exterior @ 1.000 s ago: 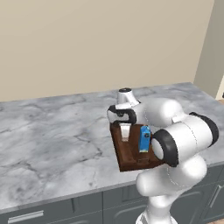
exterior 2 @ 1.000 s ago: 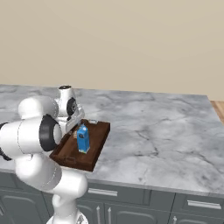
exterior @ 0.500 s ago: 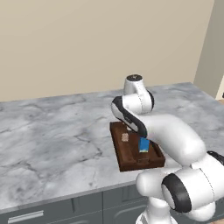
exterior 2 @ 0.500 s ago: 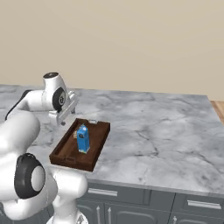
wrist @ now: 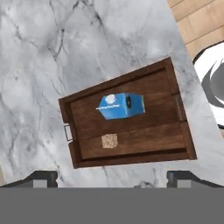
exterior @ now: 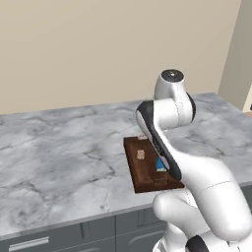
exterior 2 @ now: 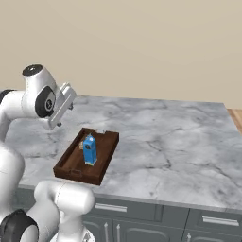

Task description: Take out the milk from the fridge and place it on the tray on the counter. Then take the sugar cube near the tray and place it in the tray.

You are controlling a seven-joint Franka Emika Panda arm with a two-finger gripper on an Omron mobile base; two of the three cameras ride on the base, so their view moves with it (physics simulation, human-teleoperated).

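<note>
The dark wooden tray (wrist: pixel 153 131) (exterior 2: pixel 75 165) (exterior: pixel 147 179) lies on the marble counter (wrist: pixel 87 39) (exterior 2: pixel 165 142). Inside it the blue milk (wrist: pixel 122 106) (exterior 2: pixel 89 150) stands upright; my arm partly covers it in the left base view. Beside the carton, on the tray floor, rests the tan sugar cube (wrist: pixel 109 141) (exterior: pixel 141 154). High above the tray my gripper (wrist: pixel 113 179) (exterior 2: pixel 63 108) is open and looks down on it, with nothing between its fingers. The fridge is out of view.
The counter's right end borders a wooden floor (wrist: pixel 197 22). Dark grey cabinet drawers (exterior 2: pixel 142 217) run under the counter's front edge. A beige wall (exterior 2: pixel 142 47) stands behind the counter. Bare marble spreads to the left and right of the tray.
The arm has swung up from just over the tray to well above it, the gripper open throughout. Milk and sugar cube stay in the tray.
</note>
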